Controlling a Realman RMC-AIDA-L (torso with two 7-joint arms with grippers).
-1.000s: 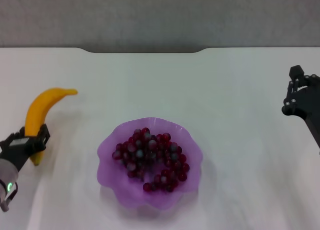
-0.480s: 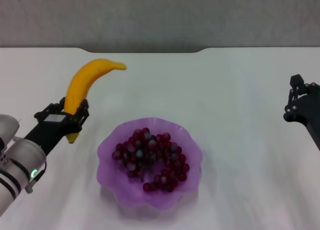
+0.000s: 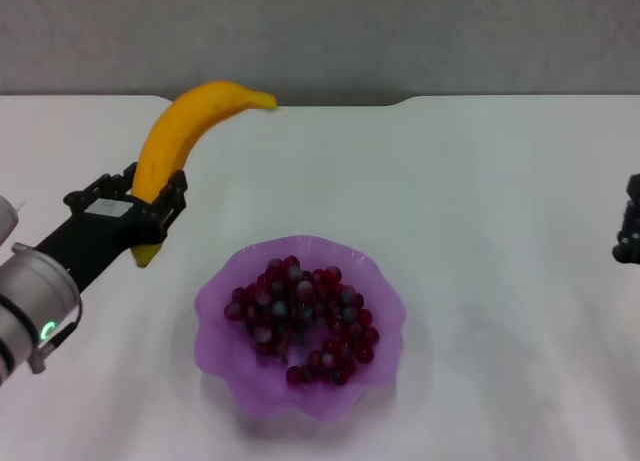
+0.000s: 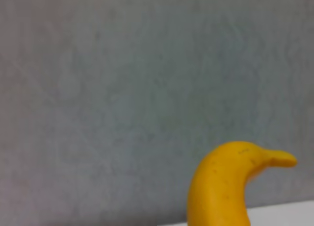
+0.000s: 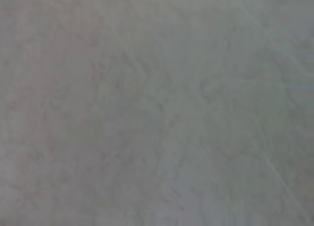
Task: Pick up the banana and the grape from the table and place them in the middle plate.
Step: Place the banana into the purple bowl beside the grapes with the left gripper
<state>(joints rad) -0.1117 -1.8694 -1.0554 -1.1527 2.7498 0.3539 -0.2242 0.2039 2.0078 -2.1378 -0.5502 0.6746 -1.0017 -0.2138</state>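
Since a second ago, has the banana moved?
Yes. The banana, shut in the left gripper, has moved away from the near left table area, up and toward the middle plate, its tip now high over the table.

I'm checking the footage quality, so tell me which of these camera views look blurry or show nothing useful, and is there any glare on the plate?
Head view: mostly sharp; the left gripper holds the banana clear of the table; the grapes sit in the plate, with no strong glare and a soft shadow below it. Left wrist view: soft focus, only the banana's end against grey. Right wrist view: featureless grey. The right gripper sits at the edge.
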